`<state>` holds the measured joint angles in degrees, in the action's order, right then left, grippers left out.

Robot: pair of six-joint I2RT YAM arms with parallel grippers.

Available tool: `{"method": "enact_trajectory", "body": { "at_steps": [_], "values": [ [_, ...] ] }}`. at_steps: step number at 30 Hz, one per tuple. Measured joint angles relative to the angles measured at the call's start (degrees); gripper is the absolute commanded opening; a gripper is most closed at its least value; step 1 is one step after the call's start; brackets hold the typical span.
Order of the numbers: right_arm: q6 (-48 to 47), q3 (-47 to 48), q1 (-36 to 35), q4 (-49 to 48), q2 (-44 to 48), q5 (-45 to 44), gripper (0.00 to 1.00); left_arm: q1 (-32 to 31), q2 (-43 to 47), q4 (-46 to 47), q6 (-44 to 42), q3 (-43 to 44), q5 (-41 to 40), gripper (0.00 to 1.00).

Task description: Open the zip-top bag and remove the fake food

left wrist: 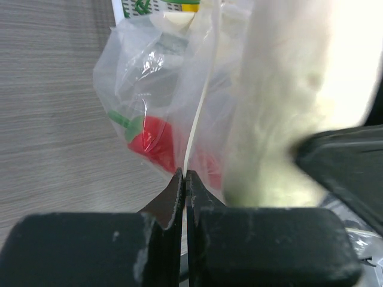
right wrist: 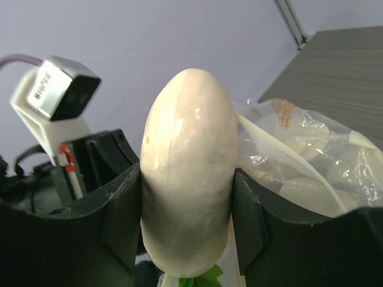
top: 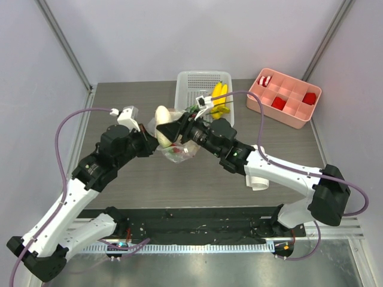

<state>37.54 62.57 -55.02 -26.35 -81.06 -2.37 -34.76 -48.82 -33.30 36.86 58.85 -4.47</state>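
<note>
On the near side of the basket (top: 191,84), the bag (left wrist: 149,78) hangs lifted off the table (top: 119,173), held between the two arms. It is thin, soft film, likely light, floppy and slippery. The best place to take it is the stiffer zip strip along its edge, since the loose film would only stretch and slide.

The left gripper (left wrist: 184,179) has its fingers pressed fully together, pinching that pale edge strip. A red chili (left wrist: 157,139) with a green stem lies inside the bag.

Just closer to the basket, the right gripper (right wrist: 187,200) stands about half open, its fingers clamped on the thick middle of the white radish (right wrist: 187,173). The radish lies roughly level beside the bag's mouth. I cannot tell whether its leafy end is clear of the bag. It looks hard, smooth and rounded, probably light, so it could slip if held near its tapered tip. The middle is the safer hold.

Yellow bananas (top: 220,95) lie in the basket. A pink tray (top: 272,116) sits to the right of the basket.
</note>
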Motion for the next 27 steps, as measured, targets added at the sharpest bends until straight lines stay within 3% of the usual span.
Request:
{"method": "enact_trajectory", "body": {
  "at_steps": [8, 14, 20, 21, 24, 27],
  "values": [
    [-1.33, -3.76, 0.76, 7.74, -1.25, 3.91, 0.21, 0.02, -0.74, -0.79, 0.17, -1.05, -0.33, 0.00],
    [5.97, -12.79, 3.78, -3.30, -8.02, 10.21, 0.27, 0.02, -4.70, 3.23, 1.46, -9.35, -1.22, 0.00],
    [12.26, -16.85, 5.29, -9.27, -19.96, 15.34, 0.56, -0.04, -8.70, 7.91, 3.67, -17.77, -1.57, 0.00],
    [12.35, -16.85, 5.27, -9.07, -20.37, 15.56, 0.65, -0.04, -8.72, 8.35, 3.89, -18.36, -1.73, 0.00],
    [11.67, -16.52, 5.11, -7.78, -20.28, 15.43, 0.78, -0.04, -8.72, 10.01, 4.61, -19.19, -2.08, 0.00],
    [9.99, -15.19, 4.63, -4.11, -19.89, 14.47, 0.85, -0.04, -8.76, 12.17, 4.90, -19.80, -2.16, 0.00]
  ]
}}
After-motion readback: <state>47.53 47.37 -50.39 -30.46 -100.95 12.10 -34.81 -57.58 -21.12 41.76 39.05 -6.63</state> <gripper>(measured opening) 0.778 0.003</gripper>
